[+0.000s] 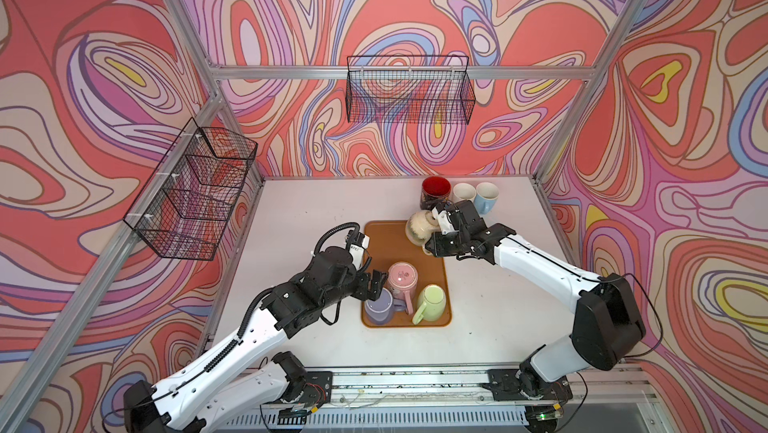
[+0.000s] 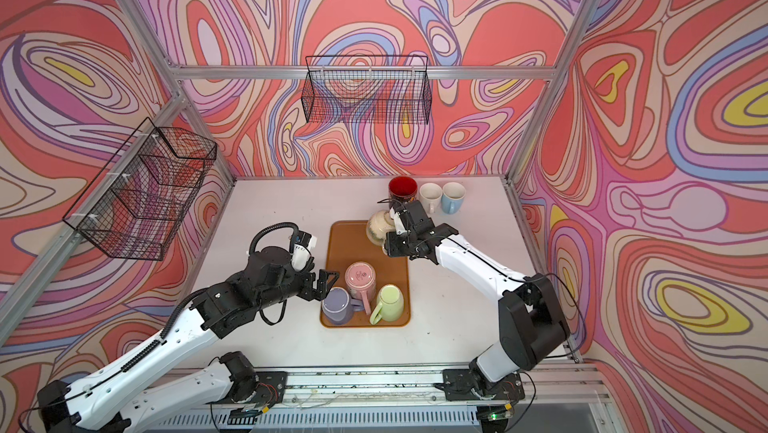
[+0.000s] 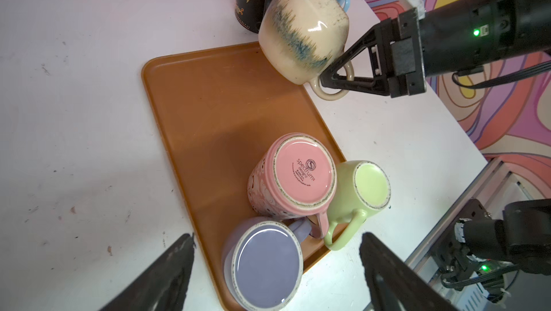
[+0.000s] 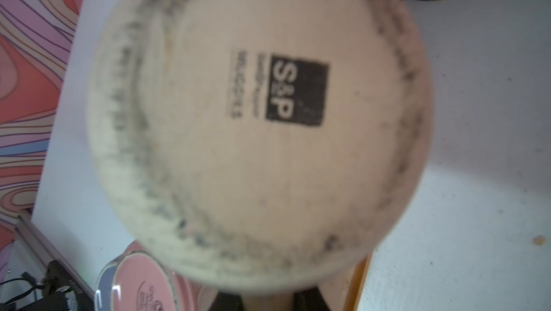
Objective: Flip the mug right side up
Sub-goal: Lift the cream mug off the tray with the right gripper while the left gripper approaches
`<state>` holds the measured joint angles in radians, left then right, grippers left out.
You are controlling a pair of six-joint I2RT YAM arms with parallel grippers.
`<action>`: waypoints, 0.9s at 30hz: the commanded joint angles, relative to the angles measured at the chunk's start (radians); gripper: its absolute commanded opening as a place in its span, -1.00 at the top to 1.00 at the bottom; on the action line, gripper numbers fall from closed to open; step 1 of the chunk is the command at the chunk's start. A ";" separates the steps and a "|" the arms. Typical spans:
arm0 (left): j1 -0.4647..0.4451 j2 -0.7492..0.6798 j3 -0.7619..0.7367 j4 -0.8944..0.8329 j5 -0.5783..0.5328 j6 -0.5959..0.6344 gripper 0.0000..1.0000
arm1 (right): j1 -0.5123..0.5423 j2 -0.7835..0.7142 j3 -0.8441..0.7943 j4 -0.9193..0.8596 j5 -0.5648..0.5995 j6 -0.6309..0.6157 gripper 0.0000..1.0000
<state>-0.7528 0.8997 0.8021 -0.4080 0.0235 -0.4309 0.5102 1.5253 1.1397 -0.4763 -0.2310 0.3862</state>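
Observation:
A cream mug [image 1: 419,225] [image 2: 378,225] [image 3: 301,26] with blue-green streaks hangs tilted above the far right corner of the brown tray [image 1: 382,240] [image 3: 214,109]. My right gripper [image 1: 430,246] [image 3: 326,79] [image 4: 268,302] is shut on its handle. The mug's stamped base [image 4: 259,115] fills the right wrist view. Its mouth is hidden. My left gripper [image 1: 374,283] [image 2: 323,285] [image 3: 277,238] is open and holds nothing. It hovers at the tray's near left, over a purple mug [image 1: 379,311] [image 3: 265,267] that stands bottom up.
A pink mug [image 1: 402,279] [image 3: 301,175] and a green mug [image 1: 432,303] [image 3: 369,184] stand bottom up on the tray's near end. Upright red-and-black [image 1: 435,192], white [image 1: 463,193] and blue [image 1: 486,196] mugs stand at the table's back. Wire baskets [image 1: 409,90] [image 1: 195,190] hang on the walls.

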 commanded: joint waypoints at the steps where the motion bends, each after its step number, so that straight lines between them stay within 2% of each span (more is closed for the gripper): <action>1: -0.003 0.019 -0.024 0.161 0.047 -0.066 -0.75 | -0.020 -0.091 -0.012 0.197 -0.140 0.024 1.00; 9: 0.001 0.101 -0.066 0.421 0.137 -0.156 -0.53 | -0.045 -0.166 -0.061 0.343 -0.326 0.091 1.00; 12: 0.010 0.134 -0.069 0.518 0.182 -0.182 -0.36 | -0.053 -0.182 -0.076 0.402 -0.395 0.120 1.00; 14: 0.019 0.152 -0.073 0.590 0.214 -0.200 -0.16 | -0.056 -0.194 -0.084 0.431 -0.427 0.133 1.00; 17: 0.038 0.174 -0.087 0.696 0.254 -0.234 -0.02 | -0.058 -0.210 -0.094 0.471 -0.470 0.151 1.00; 22: 0.080 0.219 -0.124 0.882 0.328 -0.313 0.09 | -0.060 -0.231 -0.111 0.528 -0.526 0.178 1.00; 27: 0.089 0.276 -0.139 1.013 0.381 -0.341 0.13 | -0.062 -0.245 -0.131 0.596 -0.574 0.212 1.00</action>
<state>-0.6674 1.1545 0.6743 0.4496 0.3431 -0.7284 0.4530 1.3323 1.0069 -0.0498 -0.7330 0.5842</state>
